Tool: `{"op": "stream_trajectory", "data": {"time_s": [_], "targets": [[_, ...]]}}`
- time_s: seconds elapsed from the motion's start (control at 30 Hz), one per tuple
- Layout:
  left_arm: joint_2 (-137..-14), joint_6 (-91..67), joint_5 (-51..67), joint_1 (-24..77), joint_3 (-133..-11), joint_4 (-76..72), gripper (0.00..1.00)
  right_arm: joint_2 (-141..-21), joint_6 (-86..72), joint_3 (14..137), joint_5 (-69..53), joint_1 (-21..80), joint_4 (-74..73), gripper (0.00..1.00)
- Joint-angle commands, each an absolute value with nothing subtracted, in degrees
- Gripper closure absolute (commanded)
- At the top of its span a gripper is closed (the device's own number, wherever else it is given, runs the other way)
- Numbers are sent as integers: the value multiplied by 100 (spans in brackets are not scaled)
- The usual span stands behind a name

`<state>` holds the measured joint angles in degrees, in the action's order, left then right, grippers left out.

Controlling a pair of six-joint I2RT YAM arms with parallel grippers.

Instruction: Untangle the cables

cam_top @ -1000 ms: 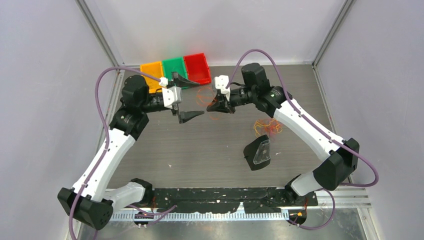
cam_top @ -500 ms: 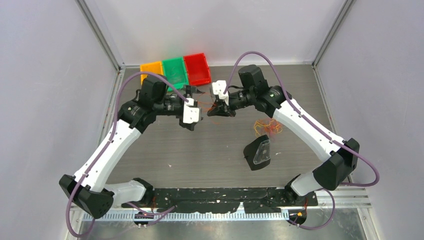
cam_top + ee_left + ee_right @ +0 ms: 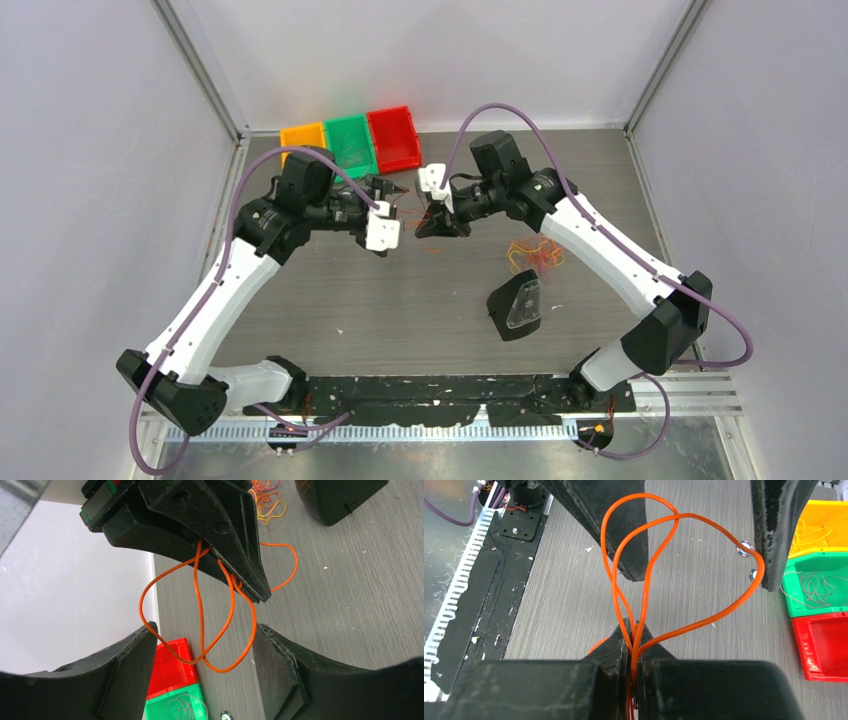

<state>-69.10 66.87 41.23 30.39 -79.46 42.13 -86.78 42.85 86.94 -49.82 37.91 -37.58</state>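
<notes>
L end effector [image 3: 205, 647] lowered beside R end effector [image 3: 634, 639], jaws part-closing round its orange cable loops [image 3: 199, 610].

Three small open bins stand side by side in a row at the far edge of a grey wood-grain table [image 3: 400, 300]: an orange bin [image 3: 303, 134] on the left, a green bin [image 3: 350, 140] in the middle and a red bin [image 3: 394, 135] on the right, their walls touching. A black wedge-shaped piece [image 3: 516, 305] with a clear plate on it lies right of the table's middle. Two small round blue-and-white discs [image 3: 744, 549] lie near the bins. A black strip [image 3: 440, 392] and a slotted rail [image 3: 400, 432] run along the near edge.
</notes>
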Motion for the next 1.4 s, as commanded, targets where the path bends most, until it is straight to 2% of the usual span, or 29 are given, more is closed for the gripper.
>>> {"op": "stream_trajectory", "data": {"time_s": [0.0,0.13,0.43,0.67,0.7,0.93,0.97,1.0,1.03,1.07,1.1,1.13,1.17,1.23,1.37], "targets": [[-6773,6878,4084,3075,-8226,4387,32,-8701,4322,8947,-5019,3823,-3832,95],[-6787,6925,4107,3107,-8349,4487,36,-8765,4382,8966,-4973,3823,-3862,95],[-7000,7257,4122,3224,-8665,5168,37,-8851,4280,9081,-4906,3823,-3868,95],[-7153,7293,3988,3243,-8876,5395,94,-8829,4211,9041,-4882,3823,-3878,95],[-7151,7259,3960,3242,-8874,5373,100,-8825,4217,9034,-4864,3823,-3888,95],[-7201,6362,3867,2889,-8807,5051,100,-8668,4239,8906,-4707,3746,-3887,94],[-7233,6025,3915,2785,-8833,4895,100,-8654,4200,8896,-4670,3727,-3877,89],[-7267,5697,3942,2707,-8852,4657,100,-8632,4165,8888,-4575,3714,-3839,68],[-7327,5352,3837,2658,-8877,4497,100,-8627,4032,8883,-4520,3682,-3800,55],[-7401,5070,3678,2646,-8914,4352,100,-8599,3790,8870,-4353,3660,-3646,32],[-7509,4824,3523,2648,-8965,4265,100,-8580,3644,8829,-4247,3607,-3519,19],[-7635,4462,3325,2641,-9044,4162,100,-8532,3348,8800,-4092,3497,-3262,14],[-7803,4257,3115,2626,-9162,4113,100,-8507,3212,8721,-4045,3414,-3134,0],[-8194,3850,2626,2584,-9467,4058,100,-8410,2695,8618,-3933,3114,-2694,4],[-8994,3622,1446,2461,-9878,3698,100,-8245,1713,8429,-3588,2330,-2000,5]]}}
